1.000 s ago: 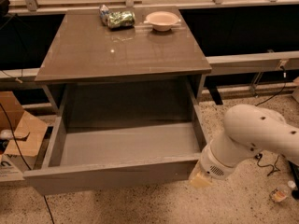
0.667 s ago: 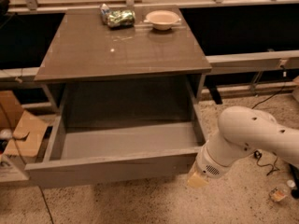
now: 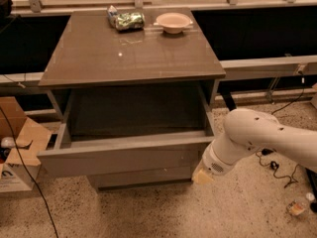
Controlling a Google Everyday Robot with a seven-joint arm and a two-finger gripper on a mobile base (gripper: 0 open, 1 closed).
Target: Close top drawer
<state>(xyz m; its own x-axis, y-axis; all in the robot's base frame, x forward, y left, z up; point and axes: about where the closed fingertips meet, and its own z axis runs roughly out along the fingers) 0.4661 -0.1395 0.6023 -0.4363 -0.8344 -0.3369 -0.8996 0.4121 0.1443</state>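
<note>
The top drawer point(image 3: 119, 155) is a wide grey drawer with a plain flat front. It stands partly pulled out from under the cabinet's glossy brown top point(image 3: 131, 51), and its inside looks empty. My gripper point(image 3: 202, 175) is at the end of my white arm point(image 3: 257, 138), pressed against the right end of the drawer front, low at the corner. A lower grey drawer front point(image 3: 141, 178) shows beneath it.
A green can and a pale bowl point(image 3: 173, 22) sit at the back of the cabinet top. An open cardboard box point(image 3: 17, 148) stands on the floor at left. Cables point(image 3: 275, 165) lie on the speckled floor at right.
The drawer has slid inward toward the cabinet; less of its inside shows. My gripper has moved forward with the drawer front.
</note>
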